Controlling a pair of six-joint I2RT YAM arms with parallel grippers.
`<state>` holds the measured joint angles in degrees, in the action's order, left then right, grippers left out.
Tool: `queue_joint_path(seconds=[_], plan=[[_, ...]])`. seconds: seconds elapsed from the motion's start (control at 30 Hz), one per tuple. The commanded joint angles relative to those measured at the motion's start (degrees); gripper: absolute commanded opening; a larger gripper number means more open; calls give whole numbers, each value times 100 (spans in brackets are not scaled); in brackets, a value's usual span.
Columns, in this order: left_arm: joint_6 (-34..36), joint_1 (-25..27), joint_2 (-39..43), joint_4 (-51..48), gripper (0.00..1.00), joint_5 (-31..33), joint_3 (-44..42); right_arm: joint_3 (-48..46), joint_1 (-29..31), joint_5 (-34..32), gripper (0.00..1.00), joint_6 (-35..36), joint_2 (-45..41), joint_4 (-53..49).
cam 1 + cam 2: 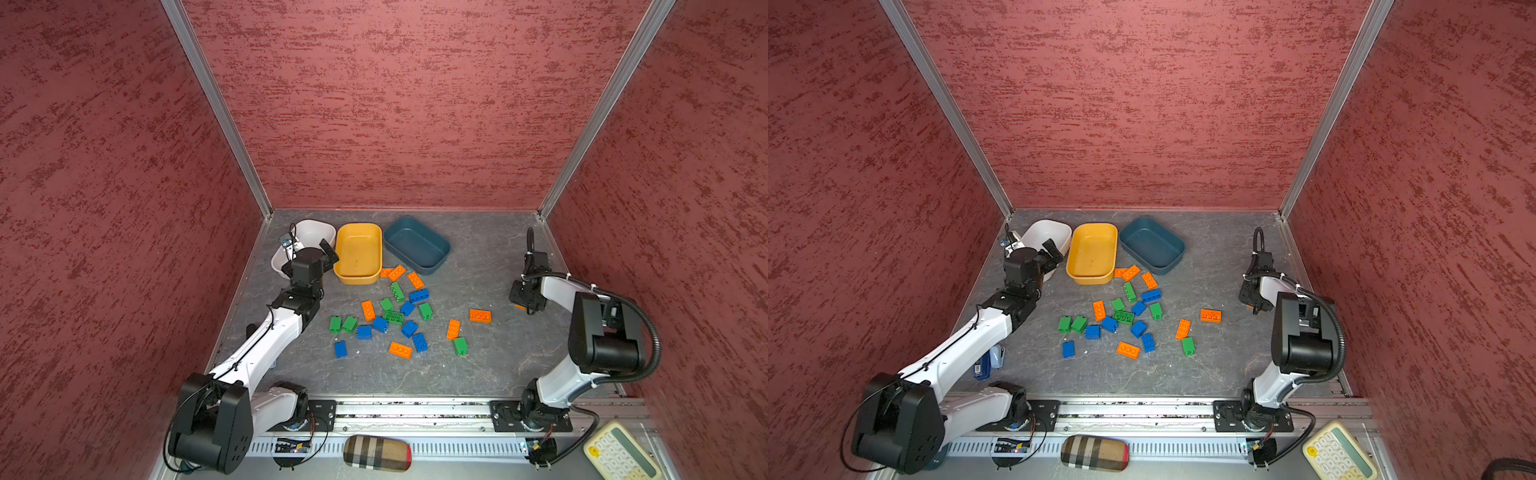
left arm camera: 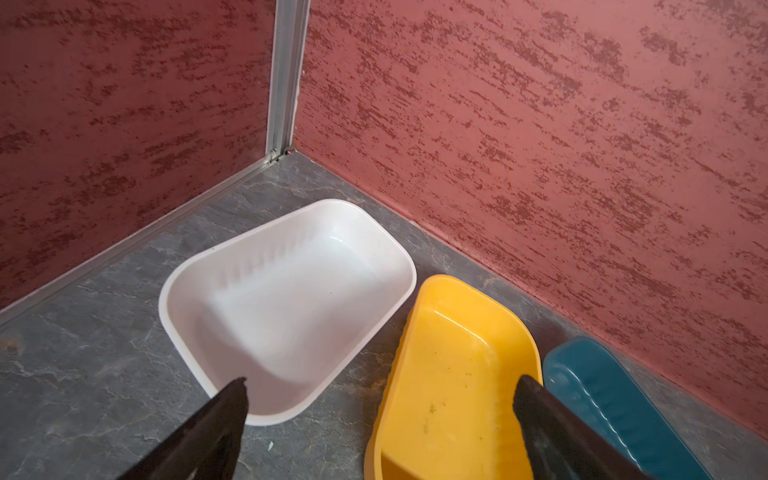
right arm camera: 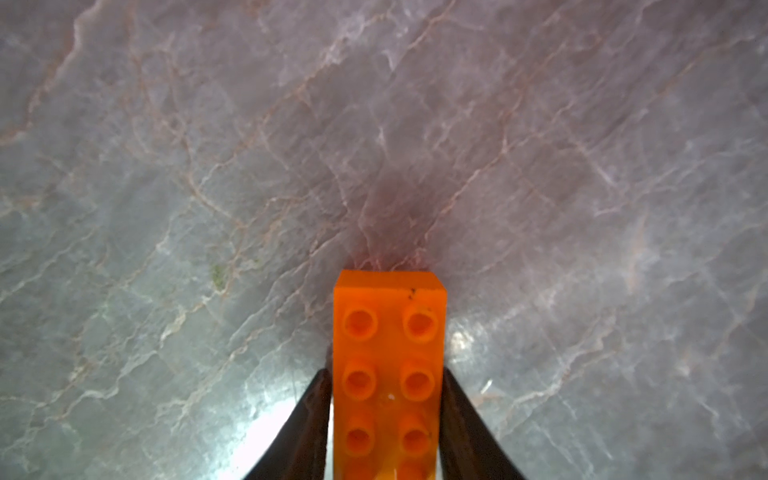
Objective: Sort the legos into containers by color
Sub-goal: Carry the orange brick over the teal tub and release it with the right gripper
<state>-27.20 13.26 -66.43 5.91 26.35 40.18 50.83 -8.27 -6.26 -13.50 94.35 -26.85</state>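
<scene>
Several blue, green and orange legos [image 1: 395,316] lie scattered on the grey floor in both top views. Behind them stand three containers: a white tub [image 1: 322,230], a yellow-orange tub [image 1: 358,253] and a dark teal tub [image 1: 415,245], all with nothing inside where they show. My left gripper [image 2: 382,380] hangs open and holds nothing, over the gap between the white tub [image 2: 291,299] and the yellow-orange tub [image 2: 453,365]. At the right, my right gripper [image 3: 388,374] is down at the floor, shut on a long orange lego [image 3: 388,345]. That right gripper [image 1: 524,306] stands apart from the pile.
Red textured walls close in the left, back and right. A metal rail [image 1: 415,411] with both arm bases runs along the front. In front of it lie a plaid case [image 1: 377,453] and a cream calculator [image 1: 621,455]. A small blue item [image 1: 982,368] lies under the left arm.
</scene>
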Motion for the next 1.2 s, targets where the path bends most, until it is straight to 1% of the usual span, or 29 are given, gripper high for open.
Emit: queue_joint_path(seconds=[0.0, 0.07, 0.2, 0.23, 0.3, 0.33, 0.5, 0.63, 0.7, 0.83, 0.9, 0.97, 1.07, 1.17], plan=[[32, 20, -47, -56, 99, -294, 96, -59, 94, -59, 34, 88, -417, -65], [-20, 32, -62, -55, 99, -300, 95, -100, 179, 7, 29, 93, -665, 40], [40, 222, -105, -6, 100, -318, 111, -73, 332, 506, 25, -123, -1076, 358], [72, 329, -136, 25, 100, -282, 120, -33, 446, 657, 24, -153, -1310, 474], [91, 506, -191, 70, 99, -347, 127, 82, 744, 908, 22, -89, -1457, 694], [122, 585, -226, 78, 100, -432, 136, 184, 917, 995, 20, -53, -1487, 790], [132, 984, -384, -42, 99, -808, 233, 835, 1601, 1342, 21, -48, -1197, 1293], [50, 1273, -581, -125, 99, -929, 308, 1638, 2077, 1823, 22, 138, -444, 1576], [40, 1387, -704, -330, 99, -925, 433, 2125, 2333, 1863, 23, 390, -11, 1531], [122, 1559, -920, -890, 99, -921, 739, 3365, 2763, 1294, 24, 886, 1058, 999], [161, 1593, -959, -988, 100, -921, 793, 3968, 2866, 967, 24, 915, 1583, 695], [154, 1609, -971, -1072, 99, -844, 817, 4510, 2931, 775, 24, 875, 2094, 481], [119, 1610, -970, -1111, 99, -755, 833, 5203, 3022, 538, 27, 822, 2700, 130], [91, 1610, -993, -1110, 100, -824, 863, 5999, 3148, 585, 30, 906, 3275, -387]])
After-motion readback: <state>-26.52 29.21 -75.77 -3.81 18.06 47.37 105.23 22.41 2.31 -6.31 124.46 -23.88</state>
